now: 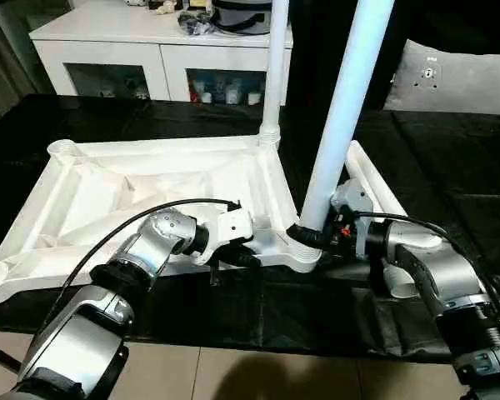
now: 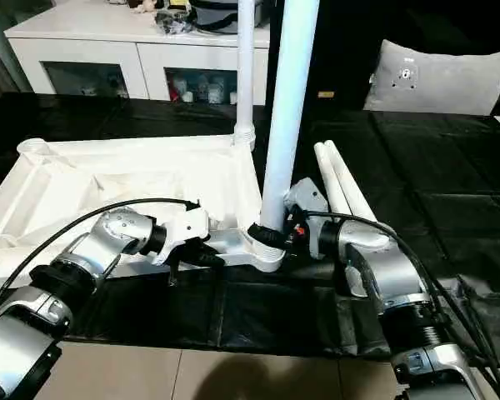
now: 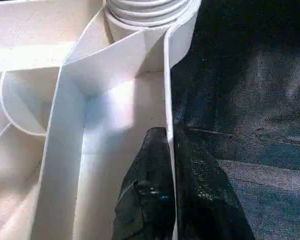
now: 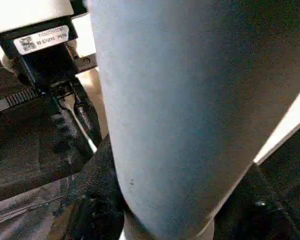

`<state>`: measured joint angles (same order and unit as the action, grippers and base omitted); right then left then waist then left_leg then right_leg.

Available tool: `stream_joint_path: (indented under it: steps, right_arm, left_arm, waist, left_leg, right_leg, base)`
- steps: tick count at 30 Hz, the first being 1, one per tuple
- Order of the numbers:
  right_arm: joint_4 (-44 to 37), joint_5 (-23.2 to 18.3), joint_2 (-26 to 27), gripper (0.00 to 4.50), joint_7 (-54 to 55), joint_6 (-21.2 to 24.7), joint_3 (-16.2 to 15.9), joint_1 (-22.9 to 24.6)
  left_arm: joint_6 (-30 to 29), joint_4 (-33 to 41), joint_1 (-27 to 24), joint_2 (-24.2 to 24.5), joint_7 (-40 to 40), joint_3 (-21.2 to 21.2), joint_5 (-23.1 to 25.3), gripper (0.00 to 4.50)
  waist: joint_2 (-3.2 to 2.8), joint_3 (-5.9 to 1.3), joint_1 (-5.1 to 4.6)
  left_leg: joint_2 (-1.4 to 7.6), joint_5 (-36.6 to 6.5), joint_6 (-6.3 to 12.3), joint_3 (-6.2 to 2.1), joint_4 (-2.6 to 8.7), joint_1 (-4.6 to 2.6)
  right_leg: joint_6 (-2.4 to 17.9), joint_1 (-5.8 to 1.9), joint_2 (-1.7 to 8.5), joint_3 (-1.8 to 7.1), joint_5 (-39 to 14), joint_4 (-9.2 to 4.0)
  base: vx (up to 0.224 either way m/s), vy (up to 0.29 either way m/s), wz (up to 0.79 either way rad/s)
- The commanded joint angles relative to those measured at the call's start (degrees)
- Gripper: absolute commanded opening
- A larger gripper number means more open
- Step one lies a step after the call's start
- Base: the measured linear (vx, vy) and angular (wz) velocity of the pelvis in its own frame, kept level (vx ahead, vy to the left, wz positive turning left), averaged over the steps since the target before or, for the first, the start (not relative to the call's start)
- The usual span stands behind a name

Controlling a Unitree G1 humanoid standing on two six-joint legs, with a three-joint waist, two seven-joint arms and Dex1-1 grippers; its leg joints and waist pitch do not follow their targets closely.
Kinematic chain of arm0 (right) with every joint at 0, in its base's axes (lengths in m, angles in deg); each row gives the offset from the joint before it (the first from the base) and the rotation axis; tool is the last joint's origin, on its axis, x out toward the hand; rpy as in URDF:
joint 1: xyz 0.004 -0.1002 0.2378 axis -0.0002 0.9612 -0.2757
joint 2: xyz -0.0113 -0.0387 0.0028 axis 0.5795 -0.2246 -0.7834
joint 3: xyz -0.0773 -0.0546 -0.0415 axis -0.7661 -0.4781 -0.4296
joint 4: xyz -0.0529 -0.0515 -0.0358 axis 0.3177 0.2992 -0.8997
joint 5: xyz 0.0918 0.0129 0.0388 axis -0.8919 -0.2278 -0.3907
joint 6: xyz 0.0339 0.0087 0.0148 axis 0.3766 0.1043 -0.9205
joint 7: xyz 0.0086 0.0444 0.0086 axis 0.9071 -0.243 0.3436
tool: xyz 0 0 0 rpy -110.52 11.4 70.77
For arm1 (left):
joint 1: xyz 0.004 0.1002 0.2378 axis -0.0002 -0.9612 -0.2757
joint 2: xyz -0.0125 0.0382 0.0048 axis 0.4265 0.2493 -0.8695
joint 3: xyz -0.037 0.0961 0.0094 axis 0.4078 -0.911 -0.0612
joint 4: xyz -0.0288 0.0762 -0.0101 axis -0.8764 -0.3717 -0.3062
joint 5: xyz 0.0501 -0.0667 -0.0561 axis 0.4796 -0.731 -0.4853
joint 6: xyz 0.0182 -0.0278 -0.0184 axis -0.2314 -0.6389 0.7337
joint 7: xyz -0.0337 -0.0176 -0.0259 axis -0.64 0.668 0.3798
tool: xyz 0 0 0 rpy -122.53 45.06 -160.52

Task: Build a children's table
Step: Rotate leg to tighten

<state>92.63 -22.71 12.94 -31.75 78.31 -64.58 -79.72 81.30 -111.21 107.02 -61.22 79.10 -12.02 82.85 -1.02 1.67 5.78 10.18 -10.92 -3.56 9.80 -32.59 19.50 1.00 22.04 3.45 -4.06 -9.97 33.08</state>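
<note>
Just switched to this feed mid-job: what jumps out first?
The upside-down white tabletop on the black cloth, with two legs upright: the far leg in its far corner socket, and the near leg in the near corner socket. The right gripper clasps the near leg's base, while the left gripper pinches the tabletop's near rim beside it. Two spare legs lie behind the right arm.

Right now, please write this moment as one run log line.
left hand: shut on tabletop rim | right hand: grips near leg at corner socket | far leg: standing | two legs: lying
</note>
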Motion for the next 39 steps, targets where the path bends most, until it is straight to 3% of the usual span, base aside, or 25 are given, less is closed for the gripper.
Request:
stream_joint_path:
  steps: [1, 7, 13, 15, 17, 18, 19, 20, 21, 22, 23, 24, 25, 26, 27, 28, 29, 30, 31, 32, 33, 34, 36, 37, 39]
  right_arm:
    - [3.69, 3.32, 1.96, 1.89, 3.07, 5.11, -4.18, 4.10]
    - [2.27, 3.96, 7.51, 1.89, 16.15, 11.73, -0.64, 3.88]
    - [9.66, 5.80, 15.79, 1.89, 32.38, 13.77, 2.85, -1.99]
    - [11.36, 6.23, 16.89, 1.89, 34.59, 13.90, 2.85, -3.24]
    - [11.41, 6.61, 17.67, 1.89, 35.41, 14.73, 2.81, -3.56]
    - [11.41, 6.61, 17.67, 1.89, 35.41, 14.73, 2.81, -3.56]
    - [11.39, 6.98, 18.03, 1.89, 35.96, 15.21, 2.96, -3.68]
    - [11.53, 7.17, 18.38, 1.89, 36.48, 15.55, 3.15, -3.87]
    - [12.40, 7.06, 18.83, 1.89, 36.61, 15.20, 3.37, -4.36]
    - [12.40, 7.06, 18.83, 1.89, 36.61, 15.20, 3.37, -4.36]
    - [13.02, 7.19, 18.90, 1.89, 36.38, 14.46, 3.15, -4.64]
    - [14.32, 7.19, 19.00, 1.89, 36.23, 12.92, 2.96, -5.10]
    - [14.47, 7.15, 19.01, 1.89, 36.25, 12.76, 2.98, -5.14]
    - [14.78, 7.04, 19.04, 1.89, 36.30, 12.42, 3.07, -5.21]
    - [14.98, 6.91, 19.07, 2.24, 36.40, 12.23, 3.20, -5.26]
    - [14.98, 6.76, 19.09, 2.58, 36.40, 11.86, 3.54, -5.22]
    - [14.70, 6.58, 19.04, 2.58, 36.26, 11.46, 4.15, -5.13]
    - [14.52, 6.49, 19.01, 2.65, 36.14, 11.17, 4.60, -5.09]
    - [14.04, 6.39, 18.77, 2.65, 35.62, 10.50, 4.81, -4.90]
    - [12.63, 6.54, 17.95, 2.79, 34.48, 10.32, 4.39, -4.28]
    - [11.54, 6.73, 17.16, 2.96, 33.40, 10.04, 3.89, -3.76]
    - [11.30, 6.78, 16.99, 3.06, 33.16, 9.99, 3.77, -3.65]
    - [7.31, 5.46, 15.07, 3.17, 30.21, 8.96, 4.11, -1.41]
    - [6.76, 5.27, 14.79, 3.28, 29.84, 8.90, 4.17, -1.11]
    - [2.45, 3.90, 12.46, 3.49, 26.69, 8.02, 4.74, 1.39]
  left_arm:
    - [-2.22, 0.42, -0.20, 1.86, -1.02, 1.73, 0.31, 0.00]
    - [-9.75, 5.23, -4.24, 0.03, -4.84, 3.14, -1.16, 0.00]
    - [-24.08, 23.37, -11.41, -7.30, -14.58, 2.67, -0.39, 0.00]
    - [-27.66, 27.28, -11.93, -9.69, -16.64, 1.83, 0.56, 0.00]
    - [-29.12, 29.08, -12.11, -10.50, -17.94, 0.71, 2.05, 0.00]
    - [-29.12, 29.08, -12.11, -10.50, -17.94, 0.71, 2.05, 0.00]
    - [-28.88, 28.99, -12.06, -10.35, -18.62, 0.15, 3.02, 0.00]
    - [-29.10, 29.28, -12.18, -10.08, -19.20, -0.22, 3.59, 0.00]
    - [-29.79, 29.95, -12.57, -9.58, -19.67, -0.29, 3.99, 0.00]
    - [-29.79, 29.95, -12.57, -9.58, -19.67, -0.29, 3.99, 0.00]
    - [-30.08, 30.34, -12.77, -8.95, -19.76, -0.17, 4.27, 0.00]
    - [-30.71, 31.16, -13.00, -8.10, -20.53, 0.32, 5.03, 0.00]
    - [-30.71, 31.16, -12.99, -7.99, -20.66, 0.44, 5.11, 0.00]
    - [-30.62, 31.00, -12.88, -7.73, -20.98, 0.80, 5.26, 0.00]
    - [-30.59, 30.87, -12.79, -7.60, -21.25, 1.08, 5.34, 0.00]
    - [-29.70, 30.49, -12.60, -7.24, -21.24, 1.25, 5.30, 0.00]
    - [-28.44, 29.78, -12.31, -6.81, -21.16, 1.57, 5.20, 0.00]
    - [-27.63, 29.38, -12.14, -6.51, -21.10, 1.75, 5.14, 0.00]
    - [-26.38, 28.85, -11.99, -6.18, -20.77, 1.91, 4.95, 0.00]
    - [-24.69, 28.10, -11.91, -5.75, -20.14, 1.99, 4.70, 0.00]
    - [-23.35, 27.61, -11.89, -5.33, -19.61, 1.92, 4.42, 0.00]
    - [-23.07, 27.51, -11.88, -5.24, -19.50, 1.90, 4.36, 0.00]
    - [-22.69, 26.66, -12.05, -4.86, -17.93, 2.24, 3.51, 0.00]
    - [-22.55, 26.52, -12.06, -4.80, -17.74, 2.28, 3.44, 0.00]
    - [-20.39, 25.28, -12.02, -4.06, -16.11, 2.33, 2.89, 0.00]
  waist:
    - [0.51, -2.08, 0.14]
    - [0.76, -1.42, -1.40]
    - [0.70, -1.06, -4.15]
    - [0.25, -0.73, -4.99]
    - [-0.47, -0.49, -6.29]
    - [-0.64, -0.42, -6.45]
    - [-0.96, 0.04, -6.30]
    - [-0.59, 0.17, -6.59]
    - [-0.82, 0.16, -7.11]
    - [-0.91, 0.38, -7.38]
    - [-1.42, 0.50, -7.64]
    - [-2.13, 0.46, -6.45]
    - [-2.50, 0.43, -3.95]
    - [0.54, 0.42, -4.10]
    - [2.63, 0.79, -3.82]
    - [2.76, 1.01, -4.52]
    - [0.90, 0.90, -3.63]
    - [0.45, 0.14, -3.17]
    - [0.27, -0.57, -3.22]
    - [-0.24, -1.09, -3.00]
    - [-0.68, -1.31, -2.83]
    - [-0.40, -0.95, -2.94]
    - [0.21, -0.19, -3.17]
    - [0.48, -0.53, -2.95]
    - [0.49, -1.11, -2.14]
  left_leg:
    - [3.07, -15.83, 1.52, -1.09, 4.19, -0.01]
    - [2.82, -21.75, -0.35, -1.84, 4.69, -0.57]
    - [2.49, -30.58, -1.69, -2.85, 4.40, -1.57]
    - [2.46, -33.98, -0.98, -2.87, 4.42, -2.06]
    - [3.20, -40.47, -1.25, -3.88, 5.59, -1.97]
    - [3.48, -41.93, -1.46, -4.24, 6.07, -1.63]
    - [3.81, -44.94, -1.86, -4.34, 6.87, -1.69]
    - [2.99, -45.53, -2.13, -3.90, 5.98, -3.24]
    - [2.22, -44.04, -1.77, -3.67, 4.92, -3.93]
    - [2.35, -43.94, -1.65, -3.84, 4.99, -3.64]
    - [3.71, -46.97, -1.70, -4.70, 6.89, -1.11]
    - [5.33, -50.57, -2.26, -5.17, 9.35, 1.48]
    - [6.45, -55.76, -3.51, -3.23, 12.87, 1.89]
    - [3.37, -48.11, -2.16, -2.68, 8.56, -1.87]
    - [-0.54, -35.52, -1.45, -1.14, 1.54, -5.59]
    - [-3.13, -15.24, 1.15, -1.02, -6.41, -5.87]
    - [0.25, -12.07, 1.55, -3.85, -1.63, 1.41]
    - [0.96, -13.15, 1.16, -4.07, 1.15, 1.50]
    - [2.54, -17.75, 0.57, -4.56, 3.01, -0.39]
    - [2.73, -18.30, 0.27, -4.55, 3.16, -1.44]
    - [3.14, -15.30, 0.32, -3.82, 3.80, -1.81]
    - [3.17, -14.87, 0.71, -3.63, 4.21, -1.14]
    - [2.50, -23.46, 0.64, -2.70, 4.37, -1.84]
    - [2.16, -22.48, 1.10, -2.57, 4.21, -1.83]
    - [2.61, -16.40, 2.23, -2.33, 4.40, -1.44]
  right_leg:
    - [7.98, -2.08, 5.57, 2.85, -25.38, -5.01]
    - [4.20, -1.29, 5.66, 2.54, -37.55, -6.17]
    - [1.17, -0.28, 5.57, 0.77, -43.36, -7.65]
    - [0.14, -0.37, 5.13, -1.07, -42.35, -8.74]
    - [-0.71, -1.88, 4.97, -2.92, -37.51, -8.76]
    - [-0.57, -2.38, 5.07, -2.84, -36.09, -8.28]
    - [0.14, -2.20, 5.16, -2.35, -35.58, -7.89]
    - [-0.17, -0.81, 5.19, -3.00, -39.17, -9.32]
    - [-1.42, -0.69, 5.39, -4.26, -42.20, -10.48]
    - [-2.07, -1.08, 5.44, -5.14, -42.63, -10.75]
    - [-2.88, -3.77, 5.15, -5.47, -39.58, -8.25]
    - [-1.24, -6.28, 5.09, -2.99, -32.71, -2.05]
    - [2.94, -5.57, 3.67, -0.99, -15.80, 3.62]
    - [1.54, -1.36, 4.88, 1.56, -29.69, -2.57]
    - [-2.76, 3.67, 5.52, -0.04, -49.97, -10.20]
    - [-4.30, 4.90, 8.98, 0.12, -67.45, -13.45]
    - [-3.62, -4.16, 12.19, 0.34, -58.24, -9.00]
    - [-3.32, -4.70, 10.23, -0.12, -51.39, -8.29]
    - [-1.37, -2.67, 7.63, -0.85, -37.65, -6.94]
    - [0.63, -2.31, 7.01, -0.85, -30.75, -6.04]
    - [5.81, -2.31, 6.57, -0.14, -18.25, -5.02]
    - [7.31, -2.63, 6.42, 0.01, -15.41, -4.75]
    - [6.10, -1.79, 6.24, -0.08, -29.31, -6.09]
    - [4.49, -1.84, 6.60, 0.23, -33.18, -6.71]
    - [5.27, -1.97, 6.76, 1.08, -27.83, -6.17]
  base:
    - [0.000, 0.000, 0.00]
    - [0.000, 0.000, 0.00]
    - [0.000, 0.000, 0.00]
    - [-0.035, 0.056, -0.06]
    - [-0.015, 0.059, -0.07]
    - [-0.006, 0.057, -0.06]
    - [0.000, 0.000, 0.00]
    - [0.000, 0.000, 0.00]
    - [0.000, 0.000, 0.00]
    - [0.000, 0.000, 0.00]
    - [0.000, 0.000, 0.00]
    - [0.000, 0.000, 0.00]
    - [-0.052, -0.031, 0.08]
    - [-0.008, -0.110, 0.21]
    - [-0.008, -0.110, 0.21]
    - [0.008, -0.115, -0.03]
    - [0.078, 0.022, -0.47]
    - [0.078, 0.022, -0.47]
    - [0.076, 0.051, -0.28]
    - [-0.010, -0.012, 0.18]
    - [-0.010, -0.012, 0.18]
    - [0.004, -0.008, 0.19]
    - [0.000, 0.000, 0.00]
    - [0.000, 0.000, 0.00]
    - [0.053, -0.020, 0.07]
